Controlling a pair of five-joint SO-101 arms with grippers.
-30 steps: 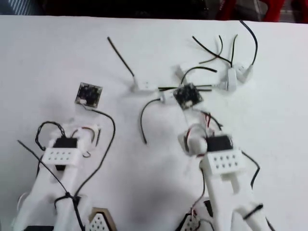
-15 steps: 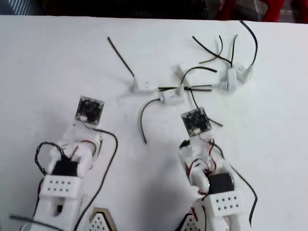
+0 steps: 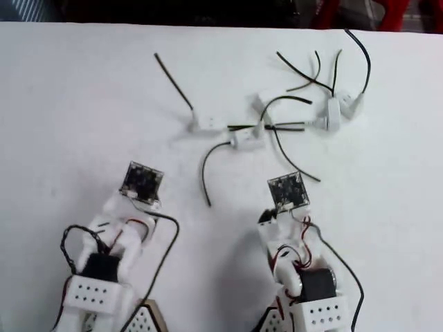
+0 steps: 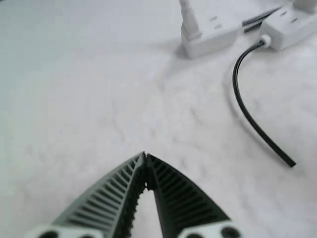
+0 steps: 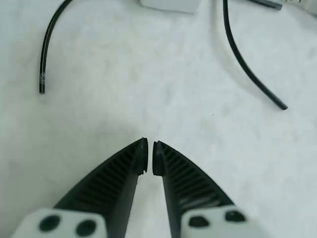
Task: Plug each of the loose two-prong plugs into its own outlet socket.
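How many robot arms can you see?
2. The left arm is on the left side of the table, and the right arm is on the right side. Both are at its near edge. None seems hidden.

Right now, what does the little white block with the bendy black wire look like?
The small white plastic block lies flat on the white table, near another white block. One thin black wire leaves its end, bends in an arc and ends loose on the table. Nothing grips it.

outlet blocks [image 3: 208, 124] w/ cords [image 3: 205, 169] mid-far on table [image 3: 69, 90]; l claw [image 4: 145, 157] near-left, r claw [image 5: 150, 146] near-right
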